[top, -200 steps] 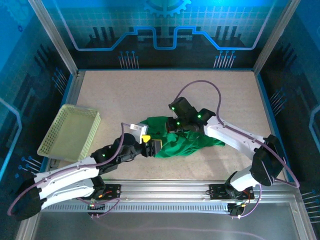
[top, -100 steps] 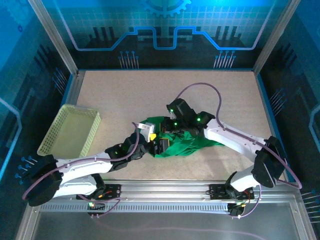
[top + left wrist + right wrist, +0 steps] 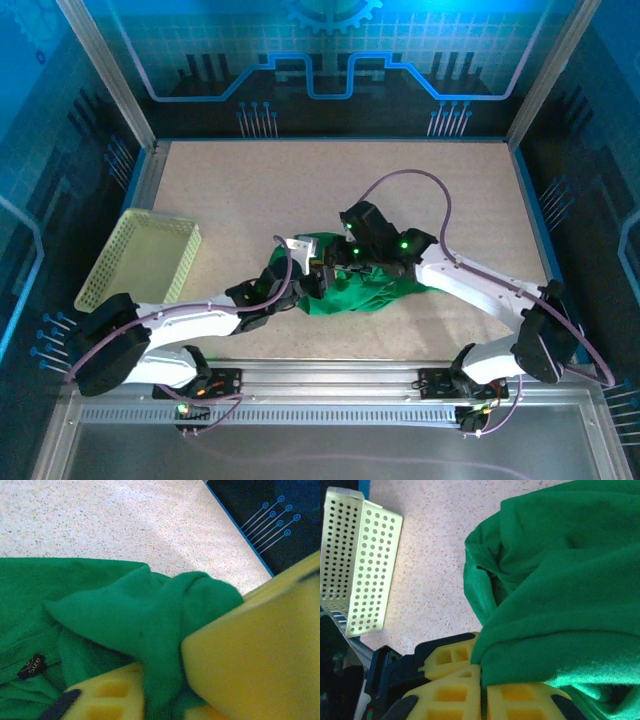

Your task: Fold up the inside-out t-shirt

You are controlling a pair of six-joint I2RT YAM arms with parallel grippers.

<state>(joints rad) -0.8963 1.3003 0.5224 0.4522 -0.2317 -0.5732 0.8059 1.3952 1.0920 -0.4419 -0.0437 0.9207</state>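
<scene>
Top external view: my two arms reach in from the near edge and meet over a bright-green shirt. It lies bunched in a heap on the speckled table, a little nearer to me than the middle. My left pincer is at the heap's left edge. My right pincer points at the heap from the far side, just beside the left one. A pale yellow-green perforated basket sits at the table's left edge, well apart from the shirt.

Left wrist view: my yellow foam pads frame the lower right of the picture, one large and close, the other low and to the left. A thick fold of the shirt runs down between them, so this pincer is pinching the cloth. Above the pads the fold rises into a soft peak, and the rest of the fabric spreads left in loose wrinkles. A small dark label is sewn on the cloth at the lower left – its lettering is too small to read. Bare table lies beyond.

Right wrist view: my two yellow pads stand pressed almost together at the bottom, with only a thin seam between them. The shirt hangs over their tips in a heavy green drape – whether a fold is caught between them I cannot tell. The basket stands at the upper left, apart from the cloth.
</scene>
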